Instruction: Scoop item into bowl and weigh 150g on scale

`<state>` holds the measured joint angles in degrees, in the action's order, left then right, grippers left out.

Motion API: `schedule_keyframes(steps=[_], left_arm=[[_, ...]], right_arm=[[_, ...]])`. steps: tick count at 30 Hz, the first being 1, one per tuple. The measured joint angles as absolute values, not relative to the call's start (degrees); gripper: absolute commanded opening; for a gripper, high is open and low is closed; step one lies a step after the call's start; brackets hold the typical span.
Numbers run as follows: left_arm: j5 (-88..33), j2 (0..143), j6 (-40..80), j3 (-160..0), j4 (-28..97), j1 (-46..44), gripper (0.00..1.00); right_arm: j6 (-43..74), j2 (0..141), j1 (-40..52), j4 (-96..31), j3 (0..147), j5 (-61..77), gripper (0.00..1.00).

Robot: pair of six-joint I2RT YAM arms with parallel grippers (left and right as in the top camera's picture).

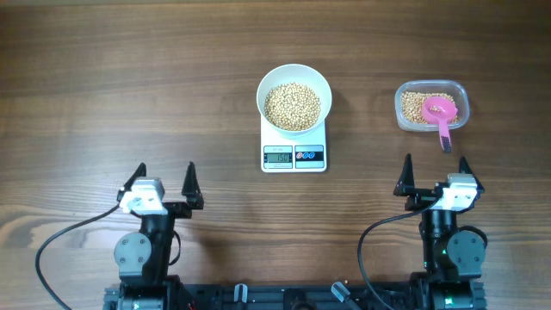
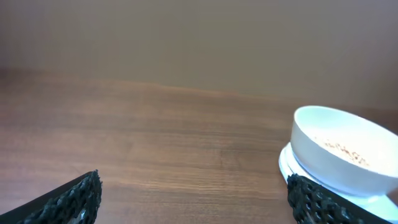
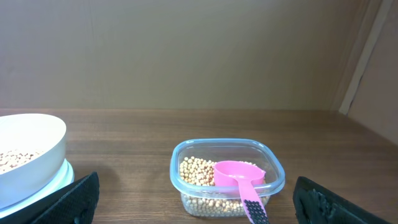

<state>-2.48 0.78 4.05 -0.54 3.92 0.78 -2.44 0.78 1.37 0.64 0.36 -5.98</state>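
Now the beans sit in the bowl, on the scale

We see the beans (image 1: 292, 107) heaped in the white bowl (image 1: 263, 86), which stands on the scale (image 1: 294, 157) at mid-table, its display edge facing our arms. Our left gripper (image 1: 164, 179) and right gripper (image 1: 435, 172) both stand spread wide, holding nothing, well apart from the bowl. In the clear tub (image 1: 400, 105) lies a pink scoop (image 1: 440, 113), its handle pointing back toward the right arm.

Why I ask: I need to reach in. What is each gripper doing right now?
Left gripper: open, holding nothing.
Right gripper: open, holding nothing.
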Motion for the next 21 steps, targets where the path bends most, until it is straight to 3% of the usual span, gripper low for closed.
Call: schedule_keyframes(steps=[12, 21], left_arm=[[-0.3, 0.8, 9.3, -0.5, 4.1, 0.8, 1.00], [-0.3, 0.8, 3.3, -0.5, 4.1, 0.8, 1.00]], right_arm=[[-2.4, 0.8, 1.4, 0.6, 0.4, -6.0, 1.00], [-2.4, 0.8, 1.4, 0.6, 0.4, -6.0, 1.00]])
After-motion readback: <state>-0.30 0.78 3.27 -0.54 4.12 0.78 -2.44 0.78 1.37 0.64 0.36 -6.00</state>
